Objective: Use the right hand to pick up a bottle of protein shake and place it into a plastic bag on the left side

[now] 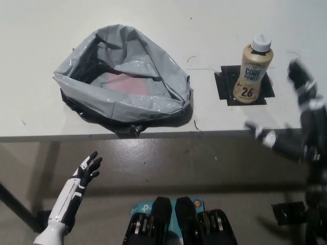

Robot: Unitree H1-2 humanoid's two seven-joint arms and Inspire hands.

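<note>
Core Power protein shake bottle (252, 70) upright on black square mat (223, 84), table (214, 30) right. Grey plastic bag (122, 81) gaping, left. Right hand (299, 120) spread wide beside bottle, empty. Left hand (88, 171) low, fingers apart.

right robot hand (301, 117): motion-blurred near the bottle (252, 69); its outline smears, and the arm behind it runs off the right edge.
black square (244, 86): partly covered by the bottle standing on it.
bottle label: only "CORE POWER" and "26" read; the smaller print is too fine to tell.
plastic bag (122, 81): left of the bottle; a pinkish shape shows inside, too indistinct to name.
left robot hand (88, 169): below the desk (153, 20) edge; its forearm is cut by the bottom edge.
</note>
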